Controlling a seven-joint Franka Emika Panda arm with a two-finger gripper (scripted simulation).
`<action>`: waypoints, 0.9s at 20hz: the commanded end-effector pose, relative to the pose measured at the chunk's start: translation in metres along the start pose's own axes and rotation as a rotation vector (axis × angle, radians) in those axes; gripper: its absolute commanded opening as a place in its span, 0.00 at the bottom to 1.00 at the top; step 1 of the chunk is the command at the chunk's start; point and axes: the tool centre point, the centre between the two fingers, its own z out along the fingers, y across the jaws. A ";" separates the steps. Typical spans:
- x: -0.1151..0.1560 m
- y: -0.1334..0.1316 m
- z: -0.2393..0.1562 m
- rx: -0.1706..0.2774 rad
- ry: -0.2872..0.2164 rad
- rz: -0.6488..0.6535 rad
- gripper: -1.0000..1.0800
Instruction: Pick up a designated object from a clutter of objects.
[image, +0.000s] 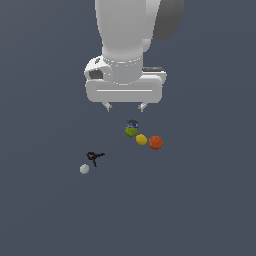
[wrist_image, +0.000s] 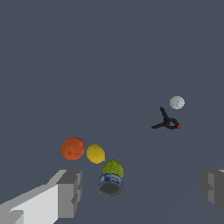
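Observation:
The designated object (image: 132, 129) is a small olive-green roundish thing with a dark blue part against it. In the wrist view this designated object (wrist_image: 112, 175) reads as a green ball touching a short blue-banded can shape. My gripper (image: 125, 107) hangs open above and just behind it, nothing between the fingers. In the wrist view the gripper (wrist_image: 142, 192) spans wide, and the green-and-blue thing lies between the fingers (wrist_image: 70, 192), nearer that one. The rest of the clutter of objects (image: 142, 139) spreads around it.
A yellow lemon-like ball (image: 142, 139) touches the green thing, and an orange ball (image: 156, 142) sits beside that. Apart, toward the exterior view's left, lie a black-and-red tool-like piece (image: 94, 157) and a pale grey ball (image: 84, 169). The floor is plain dark grey.

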 end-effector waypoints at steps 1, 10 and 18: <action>0.000 0.000 0.000 0.000 0.000 0.000 0.96; 0.003 -0.005 -0.022 -0.008 0.022 -0.002 0.96; 0.000 -0.006 -0.007 -0.008 0.020 0.016 0.96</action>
